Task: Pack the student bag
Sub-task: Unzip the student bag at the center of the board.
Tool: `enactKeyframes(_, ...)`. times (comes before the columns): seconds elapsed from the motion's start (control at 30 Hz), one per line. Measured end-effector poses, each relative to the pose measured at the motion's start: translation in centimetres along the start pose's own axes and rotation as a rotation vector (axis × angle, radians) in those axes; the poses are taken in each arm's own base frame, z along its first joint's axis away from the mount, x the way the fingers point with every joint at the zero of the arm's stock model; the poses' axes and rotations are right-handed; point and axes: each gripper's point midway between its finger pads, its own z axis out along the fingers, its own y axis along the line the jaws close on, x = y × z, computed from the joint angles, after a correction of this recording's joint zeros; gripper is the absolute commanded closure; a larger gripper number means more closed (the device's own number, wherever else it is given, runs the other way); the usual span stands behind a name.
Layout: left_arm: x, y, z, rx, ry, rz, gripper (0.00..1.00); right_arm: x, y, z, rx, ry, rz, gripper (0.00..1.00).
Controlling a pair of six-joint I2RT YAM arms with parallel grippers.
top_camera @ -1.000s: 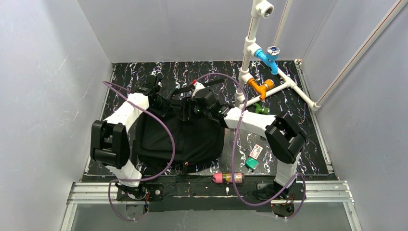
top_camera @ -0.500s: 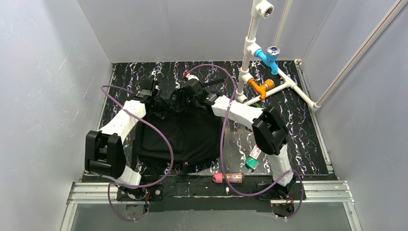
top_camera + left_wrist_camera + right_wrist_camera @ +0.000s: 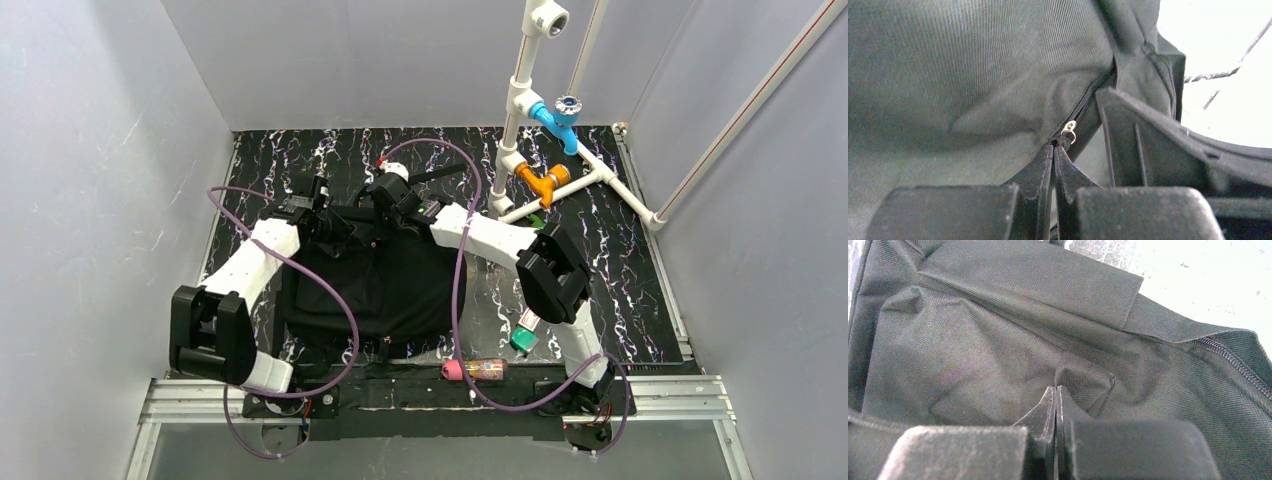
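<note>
Starting at the near edge, you are leaving a pink bottle with a patterned body lying loose on the worktop. Just beyond it a small green item and a white card are sitting by the right arm's base. None of these is resting in the bag, so I am judging the packing as barely begun. The loose items are waiting to go in, and no opening is showing from above.

The student bag is lying flat in the middle of the worktop between the two arms. Both arms are reaching over it to its far edge.

Left end effector: clenched, the jaws meeting with no gap showing. It is nipping the bag's fabric on the zip line. The small metal zip pull is sitting just beyond the tips. I cannot tell whether the pull itself is caught.

Right end effector: also clenched, with the tips pressing together. A small fold of bag fabric is puckering right at the tips, so it appears to be pinching that fold. A closed run of zip teeth is lying well to one side of it.

Further back, a white pipe frame with a blue fitting and an orange fitting is standing apart from the bag, playing no part.
</note>
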Motion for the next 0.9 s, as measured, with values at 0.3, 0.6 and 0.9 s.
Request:
enactKeyframes(0.3, 5.3, 1.9, -3.1, 0.036, 0.058, 0.054, 1.0, -1.1, 0.5, 0.8, -0.034, -0.071, -0.015, 0.99)
enactKeyframes(0.6, 11.0, 7.1, -6.9, 0.065, 0.079, 0.091, 1.0, -3.8, 1.5, 1.1, -0.133, -0.152, 0.002, 0.87)
enactKeyframes(0.9, 8.5, 4.3, -8.0, 0.121, 0.021, 0.345, 0.28, -2.1, 0.3, -8.7, -0.146, 0.002, -0.183, 0.06)
